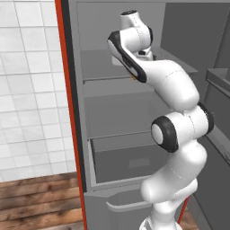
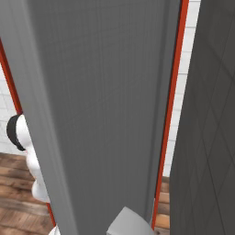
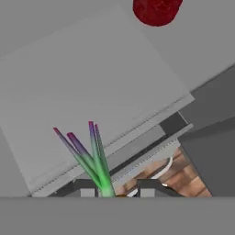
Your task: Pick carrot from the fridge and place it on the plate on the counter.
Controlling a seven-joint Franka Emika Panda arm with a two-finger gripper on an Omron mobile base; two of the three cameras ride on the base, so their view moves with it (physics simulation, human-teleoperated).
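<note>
In the hand view the carrot's point(image 3: 103, 180) green, purple-tipped leaves fan up from between my two fingertips, and a sliver of its orange body shows at the bottom edge. My gripper point(image 3: 117, 189) is shut on the carrot, held over the front edge of a flat grey fridge shelf point(image 3: 92, 87). In the left base view my arm reaches into the open fridge point(image 1: 121, 117) at upper-shelf height. The arm covers the hand there, and a speck of the orange carrot point(image 1: 134, 77) peeks out beside it. The plate and counter are out of view.
A red, rounded fruit-like thing stands further back on the same shelf. Below are more shelves and a drawer point(image 1: 128, 164). The fridge's red-orange side edge point(image 1: 67, 103) borders a white tiled wall. The grey fridge door point(image 2: 105, 114) stands close on the right. The floor is wooden.
</note>
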